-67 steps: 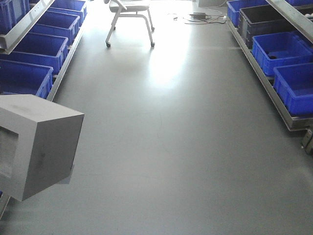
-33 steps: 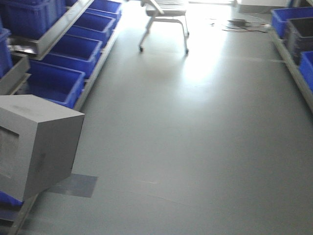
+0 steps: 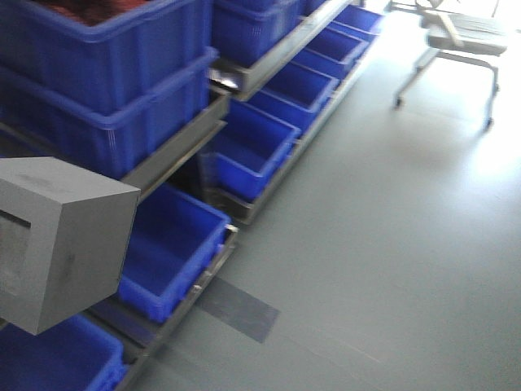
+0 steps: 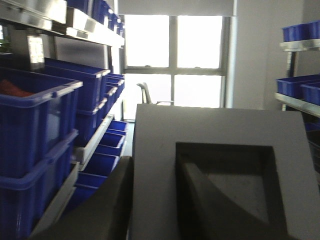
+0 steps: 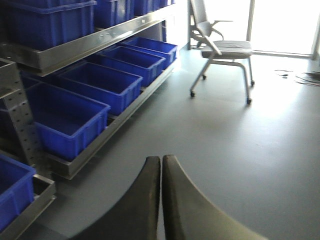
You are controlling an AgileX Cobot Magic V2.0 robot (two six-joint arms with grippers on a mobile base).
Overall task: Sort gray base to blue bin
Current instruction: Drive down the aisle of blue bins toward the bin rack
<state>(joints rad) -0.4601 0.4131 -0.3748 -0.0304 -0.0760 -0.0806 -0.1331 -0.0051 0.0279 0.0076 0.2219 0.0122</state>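
The gray base [image 3: 65, 240], a matte gray block with a square recess, hangs at the left of the front view, over the lowest shelf row. In the left wrist view the gray base [image 4: 155, 160] fills the lower middle. My left gripper [image 4: 155, 200] is shut on it, with one finger [image 4: 107, 205] on its outer side and the other inside the recess. Blue bins line the rack; the nearest open blue bin [image 3: 189, 265] sits just right of the block. I cannot tell which one the task means. My right gripper [image 5: 161, 160] is shut and empty above the floor.
A metal rack [image 3: 183, 155] with stacked blue crates runs along the left; the top crate holds something red [image 4: 12, 89]. A wheeled chair [image 3: 460, 41] stands far right on the grey floor. A dark patch [image 3: 240, 309] marks the floor. More blue crates [image 4: 300, 90] sit on a right-hand shelf.
The front view has swung left: the rack of blue bins now fills the left and the chair has slid to the top right. The gray base keeps its place in the view.
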